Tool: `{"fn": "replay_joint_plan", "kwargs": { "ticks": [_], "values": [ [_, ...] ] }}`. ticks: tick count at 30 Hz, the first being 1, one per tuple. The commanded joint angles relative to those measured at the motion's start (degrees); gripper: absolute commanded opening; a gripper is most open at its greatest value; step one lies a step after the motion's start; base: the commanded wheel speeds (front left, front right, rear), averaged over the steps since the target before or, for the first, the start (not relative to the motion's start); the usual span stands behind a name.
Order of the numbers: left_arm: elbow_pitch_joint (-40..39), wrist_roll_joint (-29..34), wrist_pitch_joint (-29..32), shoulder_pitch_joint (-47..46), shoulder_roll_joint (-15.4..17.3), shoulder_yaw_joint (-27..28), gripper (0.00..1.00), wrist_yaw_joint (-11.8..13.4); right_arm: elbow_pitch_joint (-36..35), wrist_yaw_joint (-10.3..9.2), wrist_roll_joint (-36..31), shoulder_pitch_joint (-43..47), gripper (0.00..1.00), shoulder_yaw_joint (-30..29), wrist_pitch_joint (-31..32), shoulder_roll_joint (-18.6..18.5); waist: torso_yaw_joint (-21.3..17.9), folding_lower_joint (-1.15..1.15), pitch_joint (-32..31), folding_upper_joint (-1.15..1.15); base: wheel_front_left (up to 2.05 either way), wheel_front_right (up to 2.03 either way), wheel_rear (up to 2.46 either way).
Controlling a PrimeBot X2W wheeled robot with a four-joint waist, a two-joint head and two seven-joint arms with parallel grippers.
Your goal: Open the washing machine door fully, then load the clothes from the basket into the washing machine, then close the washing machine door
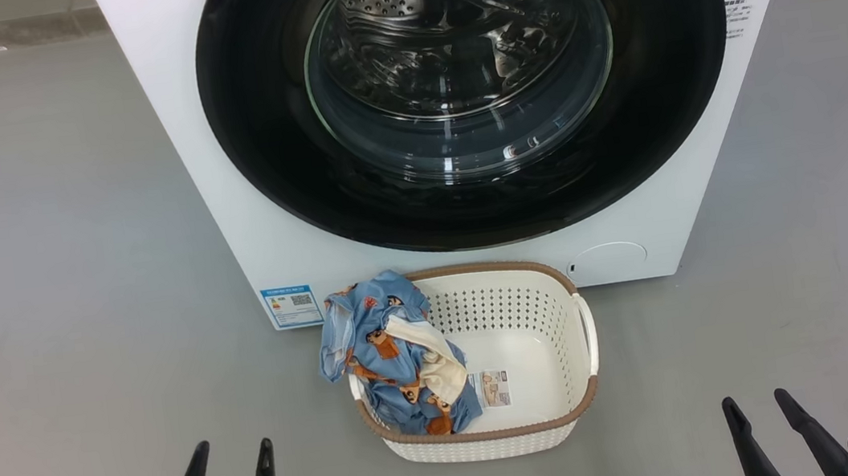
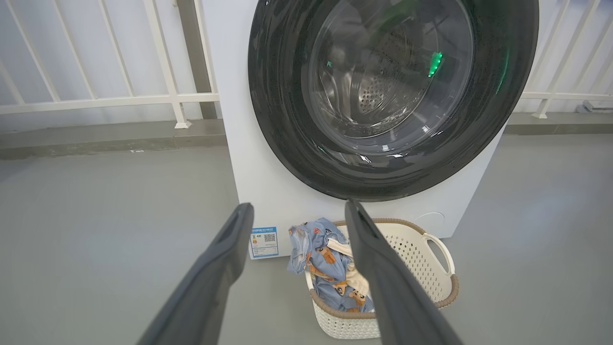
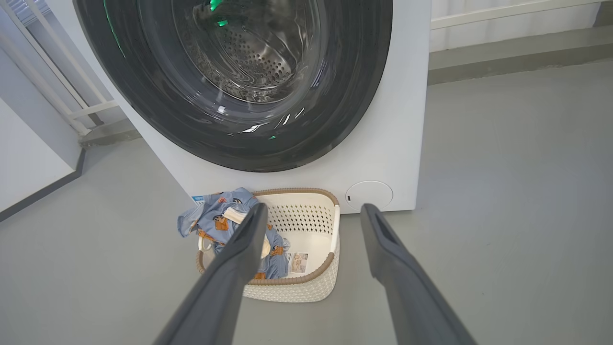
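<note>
The white washing machine (image 1: 222, 174) stands straight ahead, its round black washing machine door (image 1: 257, 129) shut flat against the front, the steel drum visible through the glass. On the floor against it sits the cream basket (image 1: 557, 335). The clothes (image 1: 390, 355), blue with bears and a cream piece, lie in its left half and drape over the left rim. My left gripper (image 1: 232, 451) is open at the lower left, short of the basket. Open too, my right gripper (image 1: 755, 401) rests at the lower right. The door (image 2: 282, 120) (image 3: 335, 96), basket (image 2: 431, 268) (image 3: 311, 282) and clothes (image 2: 321, 258) (image 3: 215, 220) show in both wrist views.
Grey floor (image 1: 37, 318) spreads on both sides of the machine. A white railing (image 2: 119, 98) on a low kerb runs behind it. A white wall panel (image 3: 28, 158) stands off to one side in the right wrist view. A blue energy sticker (image 1: 292, 306) and round service cap (image 1: 608, 257) mark the machine's lower front.
</note>
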Motion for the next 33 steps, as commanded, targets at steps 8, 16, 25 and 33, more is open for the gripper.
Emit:
{"fn": "replay_joint_plan", "kwargs": {
  "ticks": [8,16,25,33],
  "values": [
    [-0.4,-0.3,-0.7,-1.4,1.0,1.5,1.0,-0.2,-1.7,-0.05,-0.8,0.0,1.0,0.7,-0.7,-0.5,0.0,0.0,0.2,0.0,0.0,0.0,0.0],
    [0.1,1.0,-0.7,-1.5,1.0,2.1,1.0,-0.2,-1.7,-0.05,-0.6,0.0,1.0,0.7,-0.7,-0.4,0.0,0.0,-0.3,0.0,0.07,0.07,-0.14],
    [0.1,1.4,-0.7,-1.5,0.9,2.3,1.0,-0.2,-1.6,-0.05,-0.6,0.0,1.0,0.8,-0.7,-0.3,0.0,0.0,-0.3,0.0,0.65,0.65,-1.3],
    [0.0,1.5,-0.7,-1.7,1.0,2.8,1.0,-0.2,-1.5,-0.05,-0.5,-0.2,1.0,0.8,-0.7,-0.4,-0.1,0.0,0.0,0.0,1.19,1.19,-2.38]
  ]
}}
